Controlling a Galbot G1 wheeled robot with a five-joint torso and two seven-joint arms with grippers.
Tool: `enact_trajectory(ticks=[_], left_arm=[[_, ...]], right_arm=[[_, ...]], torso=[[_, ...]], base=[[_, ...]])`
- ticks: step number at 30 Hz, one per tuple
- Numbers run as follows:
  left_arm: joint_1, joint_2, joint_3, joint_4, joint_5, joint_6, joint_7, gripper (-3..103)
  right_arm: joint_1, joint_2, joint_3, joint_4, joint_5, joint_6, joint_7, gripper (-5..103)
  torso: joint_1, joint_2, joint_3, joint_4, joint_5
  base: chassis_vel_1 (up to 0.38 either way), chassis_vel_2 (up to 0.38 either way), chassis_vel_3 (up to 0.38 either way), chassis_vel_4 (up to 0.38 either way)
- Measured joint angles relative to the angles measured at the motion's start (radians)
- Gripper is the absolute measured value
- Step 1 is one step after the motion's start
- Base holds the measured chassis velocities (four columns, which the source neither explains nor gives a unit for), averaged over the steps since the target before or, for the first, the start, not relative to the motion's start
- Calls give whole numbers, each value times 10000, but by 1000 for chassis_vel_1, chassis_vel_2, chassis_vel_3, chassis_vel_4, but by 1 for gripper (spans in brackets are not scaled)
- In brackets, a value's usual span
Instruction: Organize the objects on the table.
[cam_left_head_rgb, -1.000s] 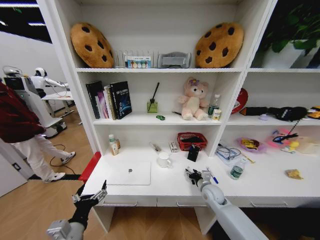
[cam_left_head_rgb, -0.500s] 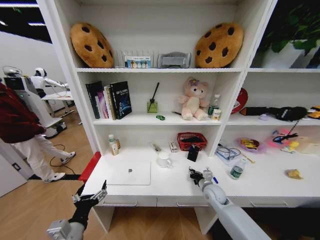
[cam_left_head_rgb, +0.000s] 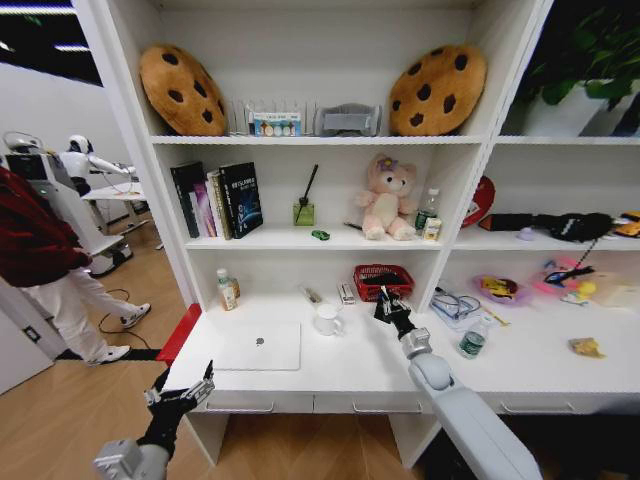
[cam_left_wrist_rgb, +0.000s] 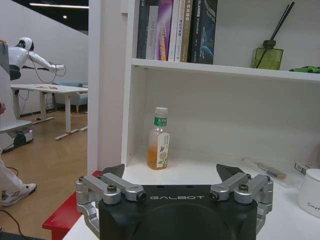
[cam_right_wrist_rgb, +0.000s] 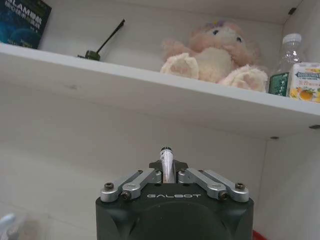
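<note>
Pinching a pen upright between its fingers, the right gripper hangs above the desk beside the red basket, over the black cup. High off the desk's front corner, the left gripper waits spread wide, holding nothing.

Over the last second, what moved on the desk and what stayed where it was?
The right gripper, shut on a pen, rose from the front of the white desk and carried it back toward the black pen cup by the red basket. The left gripper kept hanging open off the desk's front left corner. The laptop, mug and water bottle stayed put.
</note>
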Motion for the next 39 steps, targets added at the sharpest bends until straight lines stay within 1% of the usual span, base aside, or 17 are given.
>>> enact_trajectory(ticks=[1, 2, 3, 5, 6, 9, 13, 18, 27, 35, 36, 37, 38, 39], left_arm=[[0, 0, 0, 0, 0, 0, 0, 100], [0, 0, 0, 0, 0, 0, 0, 100], [0, 0, 0, 0, 0, 0, 0, 100], [0, 0, 0, 0, 0, 0, 0, 100], [0, 0, 0, 0, 0, 0, 0, 100], [0, 0, 0, 0, 0, 0, 0, 100], [0, 0, 0, 0, 0, 0, 0, 100], [0, 0, 0, 0, 0, 0, 0, 100], [0, 0, 0, 0, 0, 0, 0, 100], [0, 0, 0, 1, 0, 0, 0, 100], [0, 0, 0, 0, 0, 0, 0, 100], [0, 0, 0, 0, 0, 0, 0, 100], [0, 0, 0, 0, 0, 0, 0, 100], [0, 0, 0, 0, 0, 0, 0, 100]], right_arm=[[0, 0, 0, 0, 0, 0, 0, 10], [431, 278, -140, -453, -68, 384, 15, 10], [431, 278, -140, -453, -68, 384, 15, 10], [1008, 628, -190, -1123, -286, 824, 31, 10], [1008, 628, -190, -1123, -286, 824, 31, 10], [1697, 819, -197, -1999, -332, 1171, 35, 10], [2073, 789, -88, -2455, -273, 1253, 35, 10], [2136, 663, -4, -2759, -124, 1318, 0, 10], [2249, 880, 63, -3533, -196, 1772, -113, 10], [2346, 899, 62, -3898, -191, 1874, -126, 9], [2259, 868, 86, -3764, -68, 1629, -153, 14], [2259, 868, 86, -3764, -68, 1629, -153, 14], [2136, 823, 113, -3540, 165, 1257, -155, 19], [2069, 794, 120, -3398, 327, 1047, -135, 25]], torso=[[0, 0, 0, 0, 0], [0, 0, 0, 1, 3], [0, 0, 0, 1, 3], [-1, 0, 0, 2, 1], [-1, 0, 0, 2, 1], [0, -1, 1, 1, 1], [0, 0, 0, 1, 1], [0, -1, 0, -4, 1], [0, 0, 0, 1, 2], [0, 0, 0, -1, 3], [0, -1, 0, 2, 2], [0, -1, 0, 2, 2], [0, 0, -1, 0, 3], [0, 0, -1, -3, 2]], base=[[0, 0, 0, 0], [0, 0, 0, 0], [0, 0, 0, 0], [0, 0, 0, 0], [0, 0, 0, 0], [0, 0, 0, 0], [0, 0, 0, 0], [0, 0, 0, 0], [0, 0, 0, 0], [0, 0, 0, 0], [0, 0, 0, 0], [0, 0, 0, 0], [0, 0, 0, 0], [0, 0, 0, 0]])
